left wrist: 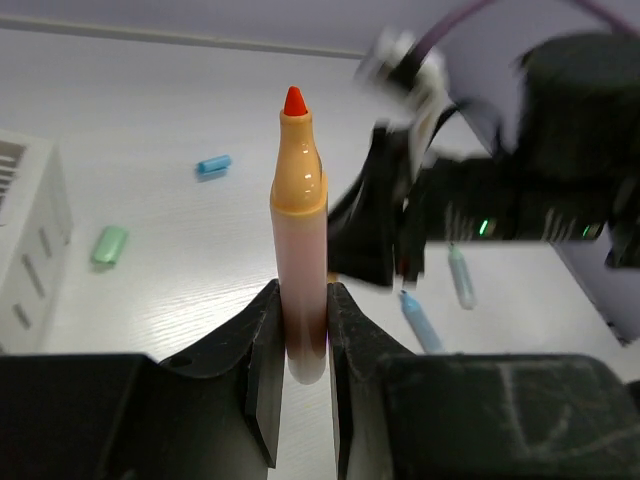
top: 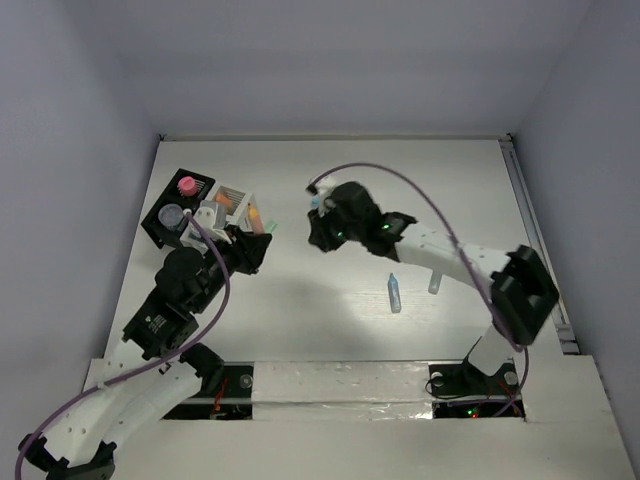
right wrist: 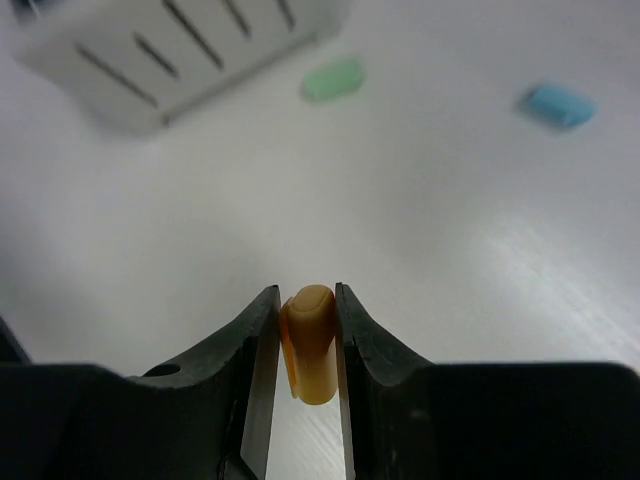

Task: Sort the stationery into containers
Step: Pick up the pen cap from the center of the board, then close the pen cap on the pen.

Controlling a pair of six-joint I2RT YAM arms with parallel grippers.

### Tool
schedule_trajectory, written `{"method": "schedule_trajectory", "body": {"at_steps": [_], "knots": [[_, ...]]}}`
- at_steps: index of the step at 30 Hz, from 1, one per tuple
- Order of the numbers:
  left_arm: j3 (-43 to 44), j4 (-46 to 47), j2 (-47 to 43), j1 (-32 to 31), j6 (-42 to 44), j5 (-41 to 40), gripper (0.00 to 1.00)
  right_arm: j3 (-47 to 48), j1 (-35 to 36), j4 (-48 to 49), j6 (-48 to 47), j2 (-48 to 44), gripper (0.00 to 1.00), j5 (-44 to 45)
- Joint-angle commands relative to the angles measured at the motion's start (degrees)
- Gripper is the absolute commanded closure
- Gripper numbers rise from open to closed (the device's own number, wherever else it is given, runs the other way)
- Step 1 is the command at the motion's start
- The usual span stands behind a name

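Observation:
My left gripper [left wrist: 300, 300] is shut on an uncapped orange marker [left wrist: 298, 230] whose red tip points away from the wrist; in the top view the gripper [top: 256, 250] is just right of the containers. My right gripper [right wrist: 305, 300] is shut on a small orange cap [right wrist: 310, 345], held above the table; in the top view it [top: 320, 236] is at mid-table, facing the left gripper. The black ribbed tray [top: 160, 228] holds a pink piece [top: 187, 184] and a blue-lidded tub [top: 172, 214]. The white compartmented box [top: 236, 197] adjoins it.
A green cap [left wrist: 109, 244] and a blue cap [left wrist: 213, 164] lie loose on the table near the white box [left wrist: 30, 240]. A blue marker [top: 395, 293] and a paler one [top: 434, 283] lie under the right arm. Walls enclose the table on three sides.

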Motion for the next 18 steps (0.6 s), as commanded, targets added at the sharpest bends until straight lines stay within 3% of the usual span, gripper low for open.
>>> {"method": "schedule_trajectory", "body": {"at_steps": [1, 4, 8, 18], "knots": [[-2.4, 9.0, 0.9, -0.1, -2.9, 8.8, 1.00, -4.5, -5.3, 19.4, 9.8, -9.6, 1.00, -9.8], [-5.7, 20.3, 1.3, -0.1, -6.3, 16.9, 1.00, -9.9, -8.9, 32.4, 17.2, -16.1, 1.00, -16.7], [-8.1, 28.7, 3.0, -0.1, -9.5, 26.0, 1.00, -13.5, -12.0, 46.3, 26.1, -20.8, 1.00, -22.9], [-10.4, 43.4, 10.1, -0.1, -16.1, 38.3, 1.00, -12.8, -15.0, 76.7, 48.5, -14.2, 1.00, -34.7]]}}
